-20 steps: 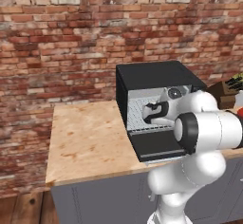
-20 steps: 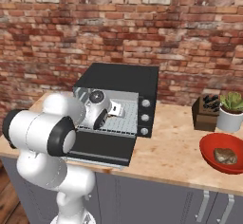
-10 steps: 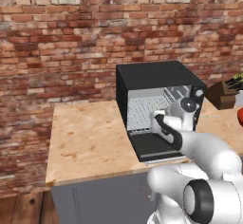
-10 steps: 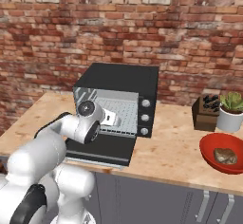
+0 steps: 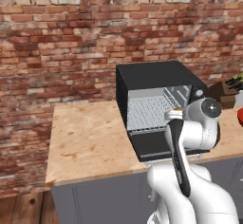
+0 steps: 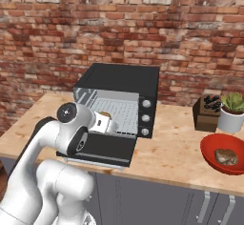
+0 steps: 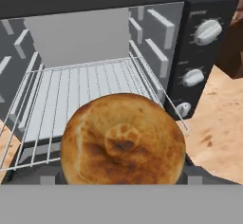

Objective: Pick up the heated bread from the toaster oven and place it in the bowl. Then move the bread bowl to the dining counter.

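Since a second ago my arm has swung down and pulled back from the oven mouth, and the gripper point(image 6: 107, 122) now sits just in front of the open toaster oven point(image 6: 125, 95), jaws wide around the heated bread point(image 7: 122, 144) — I judge it held across its width. The bun hangs above the wire rack point(image 7: 80, 102), clear of it. It looks light, crusty and a bit squashable, so I'd keep pressure gentle on the sides. The bowl point(image 6: 224, 152) waits well to the right, with something brownish already in it.
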Motion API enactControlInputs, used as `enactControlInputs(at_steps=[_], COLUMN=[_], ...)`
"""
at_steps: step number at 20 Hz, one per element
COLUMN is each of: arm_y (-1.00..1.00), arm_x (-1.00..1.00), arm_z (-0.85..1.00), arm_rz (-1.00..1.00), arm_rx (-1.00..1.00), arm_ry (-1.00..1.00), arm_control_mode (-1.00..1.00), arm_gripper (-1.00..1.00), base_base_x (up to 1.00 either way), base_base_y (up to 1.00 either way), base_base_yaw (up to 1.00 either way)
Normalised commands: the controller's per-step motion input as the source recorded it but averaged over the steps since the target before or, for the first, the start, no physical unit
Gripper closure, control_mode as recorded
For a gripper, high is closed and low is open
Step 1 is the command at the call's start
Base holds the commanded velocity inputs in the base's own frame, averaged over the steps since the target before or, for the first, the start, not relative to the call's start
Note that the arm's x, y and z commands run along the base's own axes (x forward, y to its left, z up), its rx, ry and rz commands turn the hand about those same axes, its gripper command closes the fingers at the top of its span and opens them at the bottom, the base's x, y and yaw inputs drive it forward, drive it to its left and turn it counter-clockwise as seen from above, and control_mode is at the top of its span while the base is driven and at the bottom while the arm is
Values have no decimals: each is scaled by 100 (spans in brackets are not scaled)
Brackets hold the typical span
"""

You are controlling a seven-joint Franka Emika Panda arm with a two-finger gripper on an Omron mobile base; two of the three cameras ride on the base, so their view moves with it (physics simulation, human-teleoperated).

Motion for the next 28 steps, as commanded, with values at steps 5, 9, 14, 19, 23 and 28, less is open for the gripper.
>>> enactControlInputs(at_steps=[5,9,14,19,23,28], arm_y=[-76,-98,-100,-100,-100,-85], arm_x=[-100,-98,-76,-26,0,14], arm_z=[65,54,26,2,0,0], arm_rz=[-25,-22,-16,-8,-1,-1], arm_rx=[1,4,11,19,23,10], arm_ry=[0,0,0,3,8,9], arm_control_mode=[-100,-100,-100,-100,-100,-100], arm_gripper=[100,100,100,100,100,100], base_base_x=[0,0,0,0,0,0], base_base_y=[0,0,0,0,0,0], base_base_yaw=[0,0,0,0,0,0])
